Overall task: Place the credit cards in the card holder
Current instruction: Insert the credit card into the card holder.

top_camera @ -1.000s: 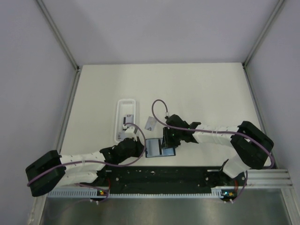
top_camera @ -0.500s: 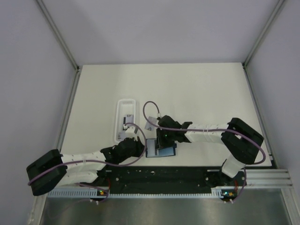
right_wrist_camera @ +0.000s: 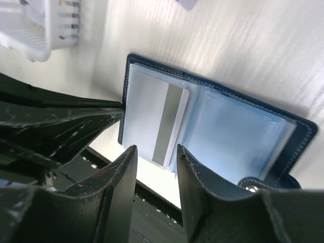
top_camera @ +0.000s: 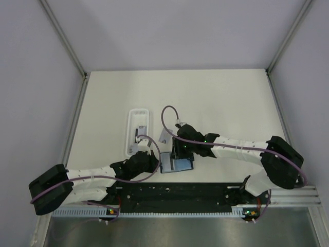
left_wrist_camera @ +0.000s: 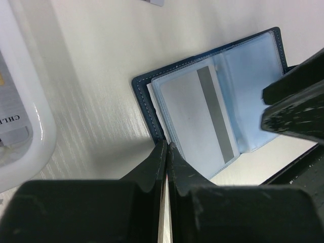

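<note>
The navy card holder [top_camera: 177, 165] lies open near the table's front edge, its light blue inside up [left_wrist_camera: 253, 66] [right_wrist_camera: 238, 136]. One grey credit card [left_wrist_camera: 195, 114] [right_wrist_camera: 152, 121] with a dark stripe lies in its left pocket. My left gripper [left_wrist_camera: 166, 147] [top_camera: 154, 163] is shut, its tips against the holder's left edge; whether they pinch the cover I cannot tell. My right gripper [right_wrist_camera: 154, 158] [top_camera: 180, 152] hangs open over the card's striped end, a finger on each side. Another credit card [top_camera: 164, 136] lies loose on the table behind the holder.
A long white plastic tray [top_camera: 138, 131] [left_wrist_camera: 25, 126] with more cards stands left of the holder. The black base rail [top_camera: 175, 194] runs just in front of the holder. The snap stud [right_wrist_camera: 251, 188] sits midway along the holder's right edge.
My right gripper shifted slightly left over the holder and its jaws widened. The left arm and the holder stayed where they were.
</note>
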